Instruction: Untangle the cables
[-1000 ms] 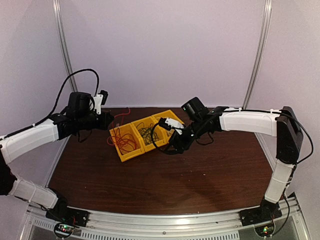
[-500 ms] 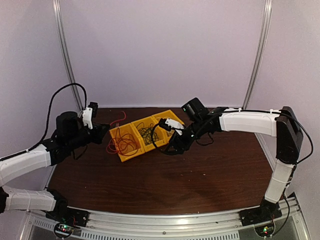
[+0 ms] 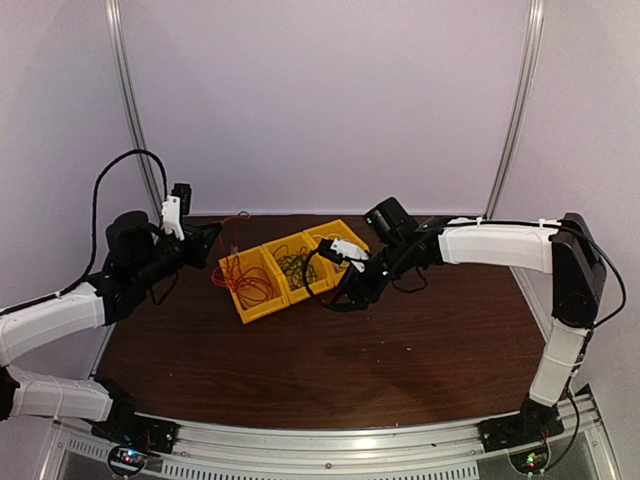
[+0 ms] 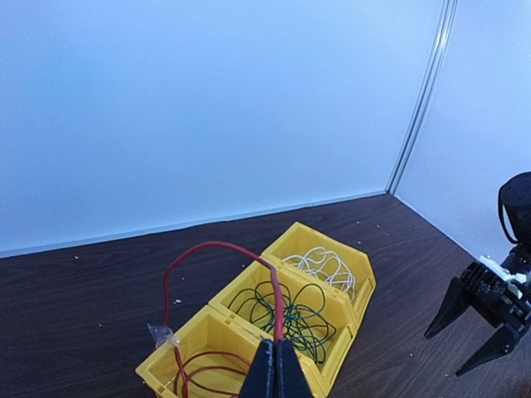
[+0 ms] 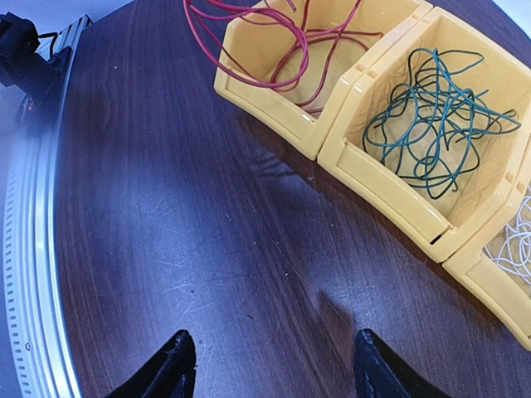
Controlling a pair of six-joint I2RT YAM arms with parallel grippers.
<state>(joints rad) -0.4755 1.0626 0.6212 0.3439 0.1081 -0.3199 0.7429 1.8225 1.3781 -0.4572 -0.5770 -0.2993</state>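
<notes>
Three joined yellow bins (image 3: 262,310) sit on the table. The red cable (image 4: 217,245) lies mostly in the left bin, and one loop arches up out of it. My left gripper (image 4: 278,347) is shut on that loop, well above the left bin's rim (image 4: 195,321); it also shows in the top view (image 3: 212,233). The dark green cable (image 4: 303,319) fills the middle bin. The white cable (image 4: 328,265) fills the right bin. My right gripper (image 5: 274,365) is open and empty, low over the bare table in front of the bins. All three cables show in the right wrist view: red (image 5: 282,41), green (image 5: 431,99), white (image 5: 518,240).
The dark wood table (image 3: 330,370) is ringed by white walls at the back and sides. A metal rail (image 5: 33,249) runs along the near edge. A bit of clear tape (image 4: 162,334) clings to the red cable at the left bin's corner.
My left arm has risen a little, its gripper now by the left bin's back corner with the red cable. The right arm has not moved.
</notes>
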